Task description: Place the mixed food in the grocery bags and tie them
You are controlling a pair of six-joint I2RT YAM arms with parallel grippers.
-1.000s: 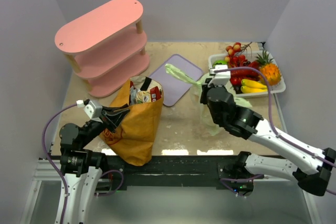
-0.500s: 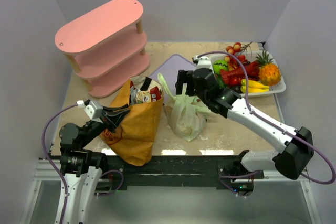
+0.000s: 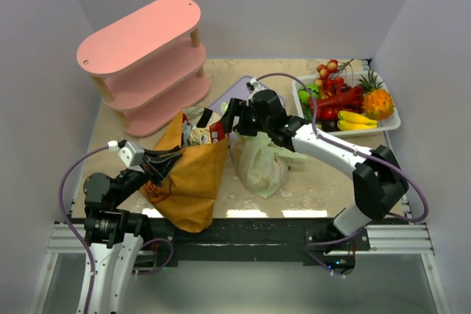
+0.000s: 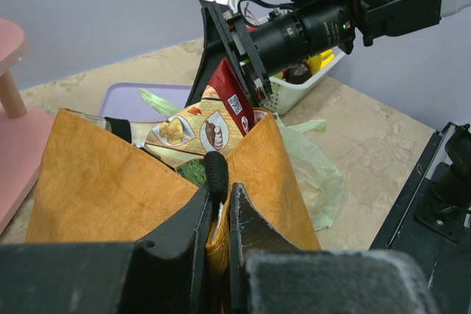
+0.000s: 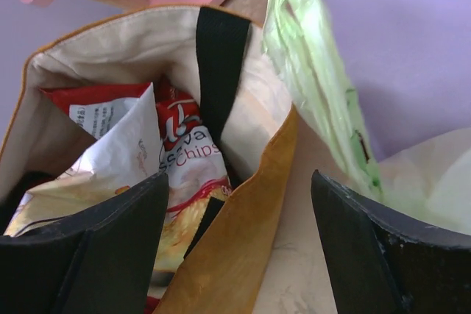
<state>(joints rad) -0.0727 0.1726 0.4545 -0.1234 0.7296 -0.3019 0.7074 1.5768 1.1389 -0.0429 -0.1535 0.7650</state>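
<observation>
Several snack packets (image 5: 176, 159) sit inside the brown grocery bag (image 3: 188, 182), which stands on the near left of the table (image 3: 324, 189); a red one pokes out of its mouth. Just beside it on the right slumps the pale-green plastic bag (image 3: 259, 167). The left gripper (image 4: 219, 182) is pinched tight on the brown bag's near rim. The right gripper (image 5: 235, 211) hangs over the bag's far-right wall, jaws spread wide, holding nothing. Behind stand a pink shelf (image 3: 147, 64), a purple mat (image 3: 239, 97) and a fruit tray (image 3: 390, 124).

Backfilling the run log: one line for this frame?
left pincer: shut on brown bag rim | right pincer: open at brown bag's far rim | brown bag: upright, snack packets inside | green plastic bag: beside it, untied
</observation>
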